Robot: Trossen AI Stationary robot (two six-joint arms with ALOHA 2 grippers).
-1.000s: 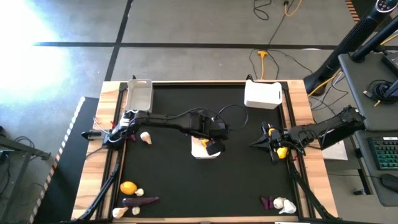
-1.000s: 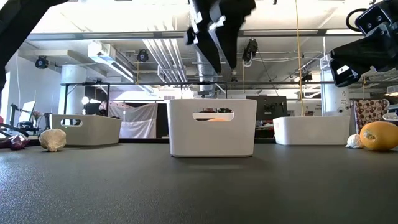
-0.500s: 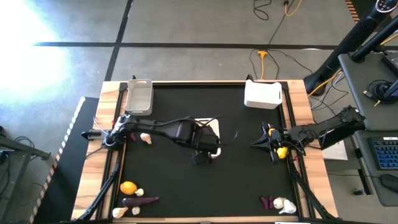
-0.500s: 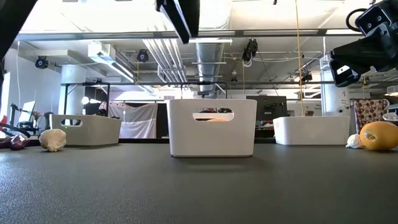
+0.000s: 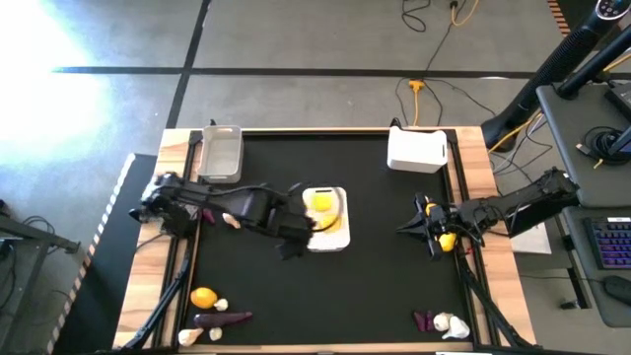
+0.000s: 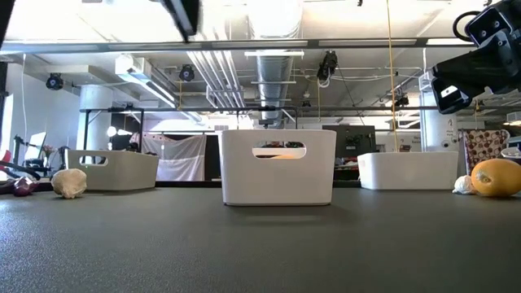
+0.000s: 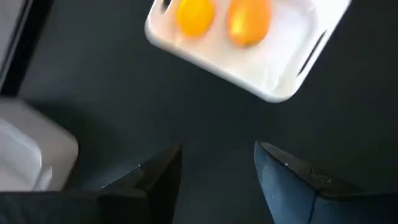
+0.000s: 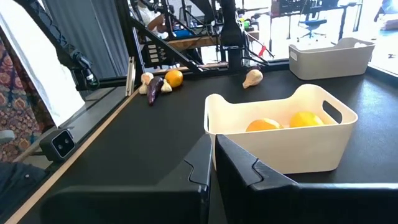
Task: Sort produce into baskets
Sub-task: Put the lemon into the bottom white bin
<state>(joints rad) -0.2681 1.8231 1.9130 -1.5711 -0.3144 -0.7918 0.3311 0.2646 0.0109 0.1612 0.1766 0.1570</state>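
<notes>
Left tool empty, fingers apart, above mat beside middle basket.

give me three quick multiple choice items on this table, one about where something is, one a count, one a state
1. Where does the middle white basket stand?
A. at the black mat's centre
B. on the wooden edge by the right arm
C. stacked on the grey basket

2. How many fruits lie in that basket?
A. none
B. two
C. five

3. How do the right gripper's fingers stand?
A. wide apart
B. closed on a purple vegetable
C. shut together, holding nothing

Answers:
1. A: the high view shows it mid-mat, between the grey basket and the far white basket.
2. B: the left wrist view shows one yellow fruit and one orange fruit inside.
3. C: the right wrist view shows both fingers pressed side by side with nothing between them.
</notes>
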